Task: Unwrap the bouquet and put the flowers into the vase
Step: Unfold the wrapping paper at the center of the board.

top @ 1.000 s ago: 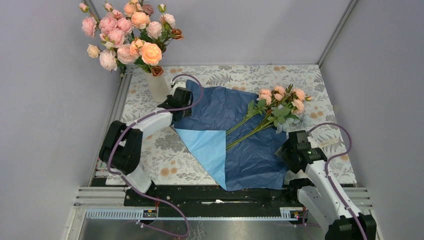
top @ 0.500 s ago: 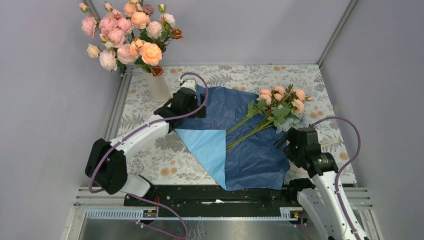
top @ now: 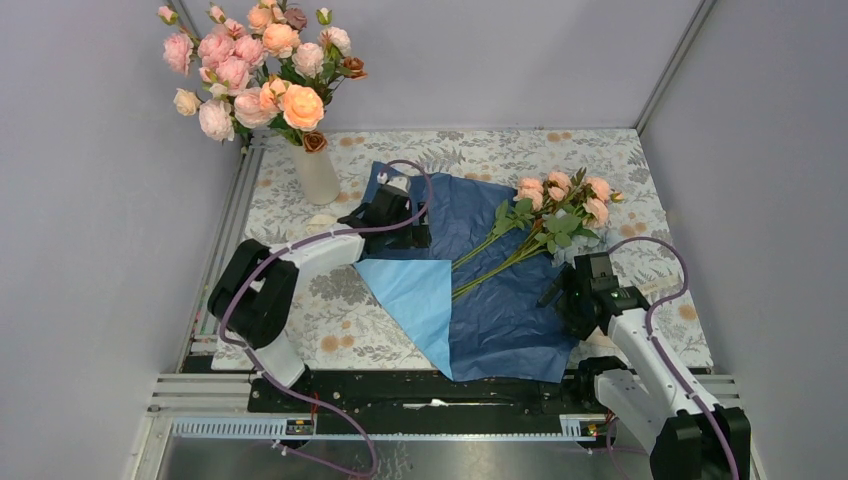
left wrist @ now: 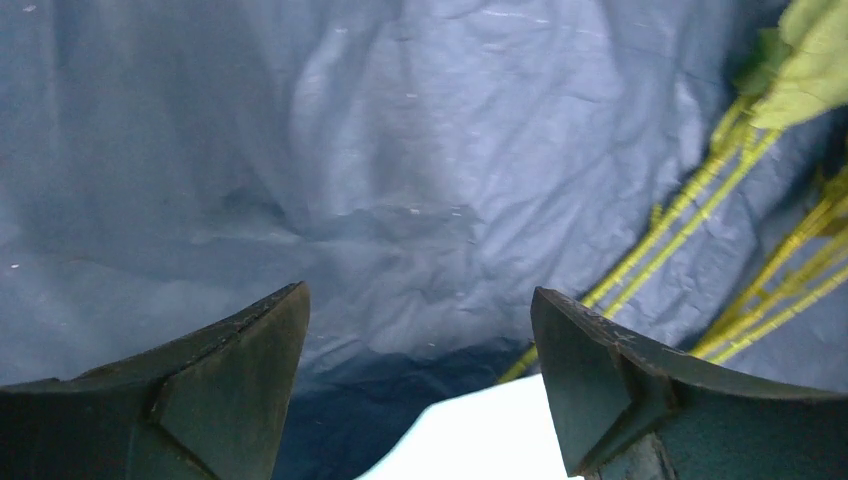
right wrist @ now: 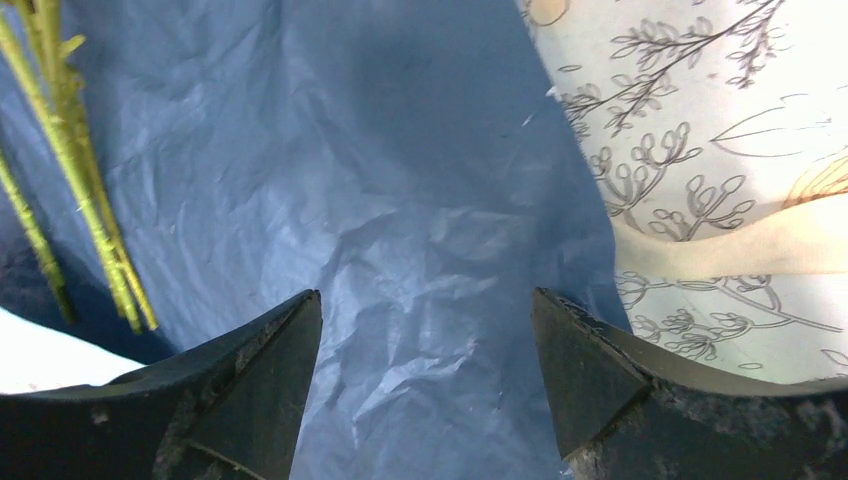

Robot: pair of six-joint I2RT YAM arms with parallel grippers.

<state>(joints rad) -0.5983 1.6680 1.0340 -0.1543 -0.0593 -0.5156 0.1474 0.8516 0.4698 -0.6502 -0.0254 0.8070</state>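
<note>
At the far left of the worktop [top: 330,330], the off-white vase [top: 318,178] is standing upright, holding a bunch of pink and peach roses [top: 255,60]. Just right of it, the left fingers [left wrist: 235,385] are hovering spread wide, gripping nothing, over the navy wrapping paper [top: 500,320], which is lying open with a light blue corner [top: 420,290] folded over. More flowers [top: 560,205] are lying across the paper's far right part, stems trailing toward its middle. The right fingers [right wrist: 250,390] are hanging wide and empty over the paper's right edge, near a cream ribbon [right wrist: 740,250].
</note>
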